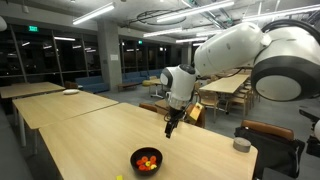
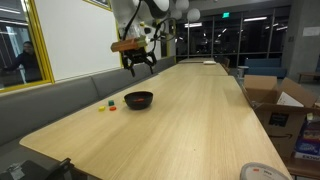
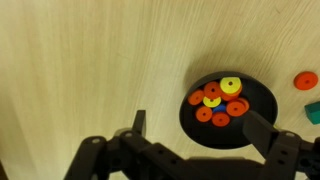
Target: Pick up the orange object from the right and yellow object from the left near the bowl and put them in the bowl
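Observation:
The black bowl holds several orange and yellow discs; it also shows in both exterior views. A tiny orange object lies on the table just outside the bowl, with a small green piece beside it. A tiny yellow object lies a little further from the bowl and is out of the wrist view. My gripper is open and empty. It hangs well above the table, over the bowl's edge.
The long wooden table runs away from the bowl. A grey roll stands near a table corner. Cardboard boxes stand beside the table, with chairs and more tables behind.

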### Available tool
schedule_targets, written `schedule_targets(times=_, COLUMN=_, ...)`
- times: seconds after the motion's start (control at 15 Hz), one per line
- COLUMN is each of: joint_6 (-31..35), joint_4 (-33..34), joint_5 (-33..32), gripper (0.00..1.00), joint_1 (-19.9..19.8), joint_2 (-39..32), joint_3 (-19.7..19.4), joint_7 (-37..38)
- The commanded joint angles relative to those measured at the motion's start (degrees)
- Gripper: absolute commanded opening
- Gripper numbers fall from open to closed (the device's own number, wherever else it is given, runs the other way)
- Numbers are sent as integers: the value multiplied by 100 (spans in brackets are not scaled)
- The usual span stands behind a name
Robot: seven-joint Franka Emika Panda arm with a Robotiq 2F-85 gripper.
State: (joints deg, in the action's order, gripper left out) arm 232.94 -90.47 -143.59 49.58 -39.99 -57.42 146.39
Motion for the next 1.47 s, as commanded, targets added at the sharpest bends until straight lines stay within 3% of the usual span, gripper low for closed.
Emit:
schedule_targets(times=0.0, joint_6=316, joint_4=-930, joint_5=-24, gripper=100, joint_1=1126, joint_2=411, joint_3=-1541, joint_7=31)
schedule_targets(times=0.27, joint_6=659, joint_4=-2032, joint_5=-14, gripper=100, joint_1=2449, joint_2=775, joint_3=-3244, joint_7=-558)
schedule_targets(times=0.67, joint_6=544, joint_4=-3478, joint_5=-15, gripper=100, joint_1=4435, joint_2=1293, joint_3=-5747, joint_7=-1457)
schedule_targets(times=0.73, joint_6=579, joint_4=-3647, joint_5=-8, gripper=100, joint_1=4698, joint_2=1342, joint_3=-6150, joint_7=-1620)
schedule_targets(times=0.8, joint_6=856, joint_4=-3899, joint_5=482, gripper=100, joint_1=4651, joint_2=964, joint_3=-6542, joint_7=-2312)
schedule_targets(times=0.93, joint_6=1239, joint_4=-4303, joint_5=743, gripper=100, joint_1=4849, joint_2=826, joint_3=-7231, joint_7=-3118)
schedule_targets(times=1.0, joint_6=890, joint_4=-4468, joint_5=205, gripper=100, joint_1=5513, joint_2=1407, joint_3=-7702, joint_7=-2902)
schedule_targets(times=1.2, joint_6=985, joint_4=-4824, joint_5=-125, gripper=100, joint_1=5846, joint_2=1346, joint_3=-8411, joint_7=-3169)
schedule_targets(times=1.27, joint_6=1052, joint_4=-4869, joint_5=-308, gripper=100, joint_1=5788, joint_2=1189, joint_3=-8439, joint_7=-3047)
schedule_targets(times=1.4, joint_6=989, joint_4=-5160, joint_5=-104, gripper=100, joint_1=5310, joint_2=938, joint_3=-7994, joint_7=-3214)
